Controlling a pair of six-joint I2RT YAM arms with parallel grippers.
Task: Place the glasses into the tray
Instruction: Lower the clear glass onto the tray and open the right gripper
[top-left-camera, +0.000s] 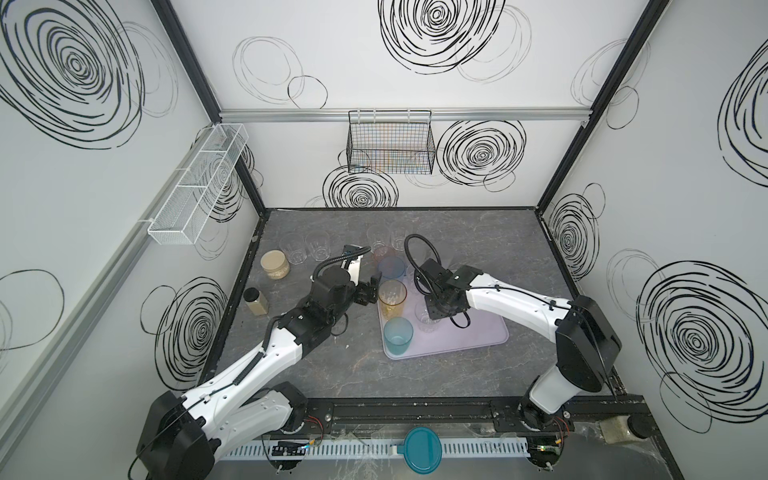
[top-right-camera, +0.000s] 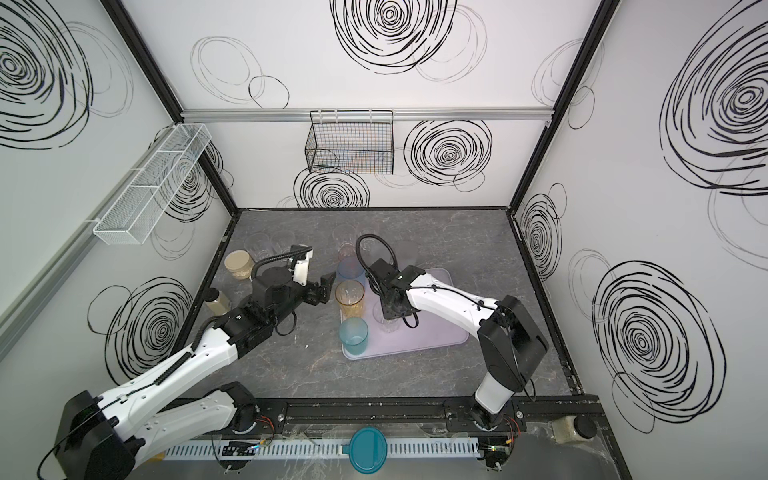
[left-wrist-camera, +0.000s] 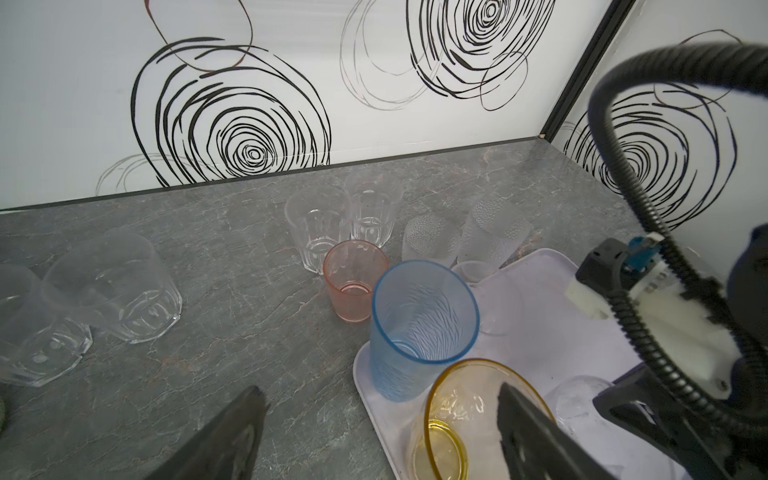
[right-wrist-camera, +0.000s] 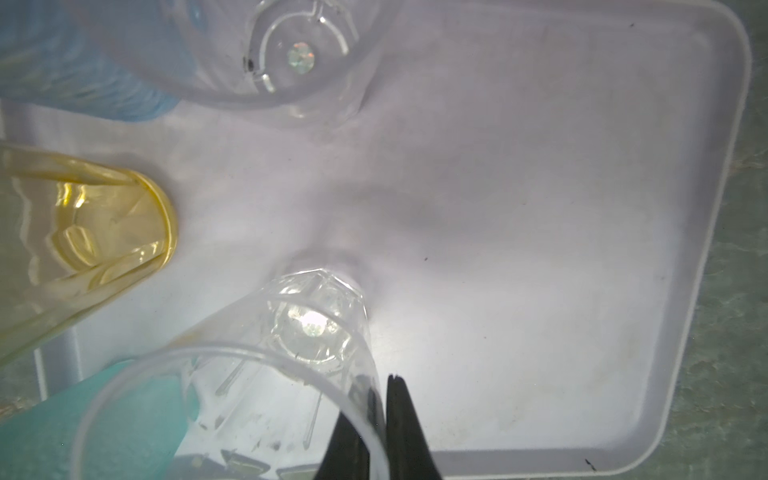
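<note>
The right claw (right-wrist-camera: 380, 384) pinches the rim of a clear glass (right-wrist-camera: 291, 332), upright in the tray (right-wrist-camera: 540, 187) (beside the amber glass (right-wrist-camera: 83, 232)); the left claw (top-left-camera: 372, 287) stands wide open, holding nothing.

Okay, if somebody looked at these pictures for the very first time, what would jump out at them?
Bold black swirls over the white walls, then the blue glass, amber glass and teal glass lined along the left edge of the lilac tray at mid-table. Beside them the right gripper pinches the wall of a clear glass over the tray; the left gripper stands open by the amber glass.
</note>
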